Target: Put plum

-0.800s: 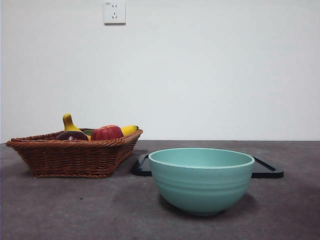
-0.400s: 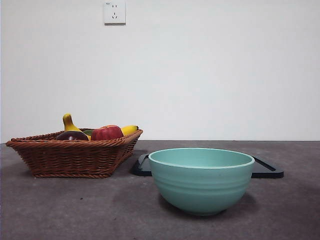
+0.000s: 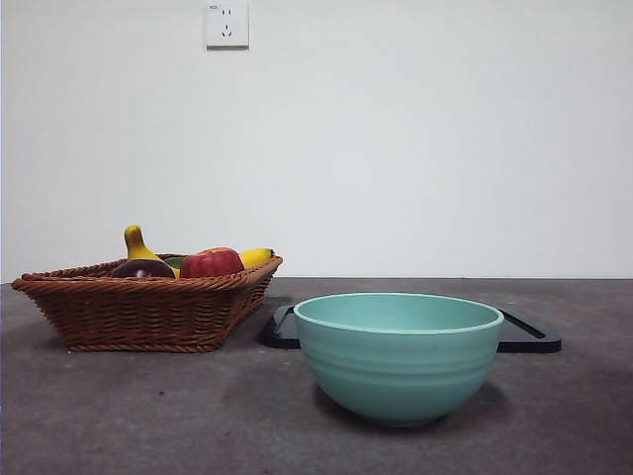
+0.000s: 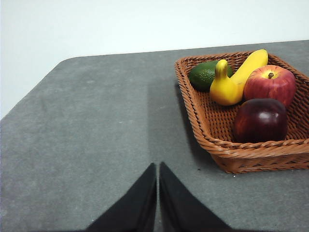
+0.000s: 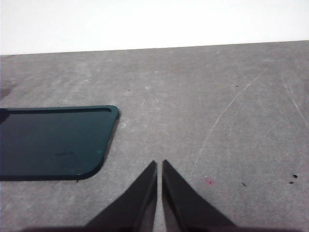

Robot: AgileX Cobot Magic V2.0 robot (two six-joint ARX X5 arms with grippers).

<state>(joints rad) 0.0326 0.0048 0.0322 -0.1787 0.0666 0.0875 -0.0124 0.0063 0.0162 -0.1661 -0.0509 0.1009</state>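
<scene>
You have a grey table point(image 3: 148, 416) with nothing yet lifted from it. The largest thing on it is the wicker basket point(image 3: 138, 315) at the left of the front view, and beside it, nearer the camera and to the right, stands the mint-green bowl point(image 3: 398, 356); a dark flat tray point(image 5: 53, 142) lies behind the bowl.

Inside the basket you see a yellow banana point(image 4: 248, 66), a red apple point(image 4: 270, 84), a yellow gourd-shaped fruit point(image 4: 223, 87) and a green avocado point(image 4: 205, 75). The plum point(image 4: 260, 120) sits in the basket's near corner as the left wrist camera sees it, touching the apple and close against the woven rim. It is round, so you need not line up with any long axis.

Your left gripper point(image 4: 158, 166) hangs over bare table outside the basket, its jaws pressed together and holding nothing. The plum lies ahead of it, across the basket wall, so I judge you must open the jaws and come over the rim from above. Your right gripper point(image 5: 159, 164) is likewise closed and empty, over bare table just beside the tray, with no fruit in its view. The left arm is plainly the nearer one to the plum, and it looks the one to send
</scene>
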